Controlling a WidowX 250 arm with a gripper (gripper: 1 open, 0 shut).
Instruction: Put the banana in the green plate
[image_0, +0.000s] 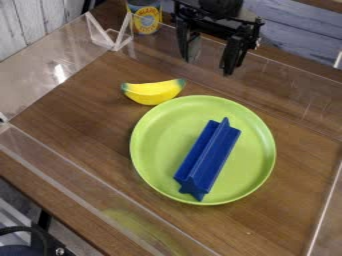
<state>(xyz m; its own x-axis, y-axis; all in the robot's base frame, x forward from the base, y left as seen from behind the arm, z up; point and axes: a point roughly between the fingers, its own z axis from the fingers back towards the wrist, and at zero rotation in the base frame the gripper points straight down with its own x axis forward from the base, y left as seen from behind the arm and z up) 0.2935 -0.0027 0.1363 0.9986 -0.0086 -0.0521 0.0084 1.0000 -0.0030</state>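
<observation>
The banana lies on the wooden table just left of and behind the green plate, close to its rim but outside it. The plate is large, round and lime green, and a long blue block rests across its middle. My gripper hangs at the back of the table, above and behind the plate, well right of the banana. Its black fingers stand apart and open, with nothing between them.
A yellow container stands at the back of the table left of the gripper. Clear plastic walls run along the table's left and front edges. Bare wood lies left of the plate.
</observation>
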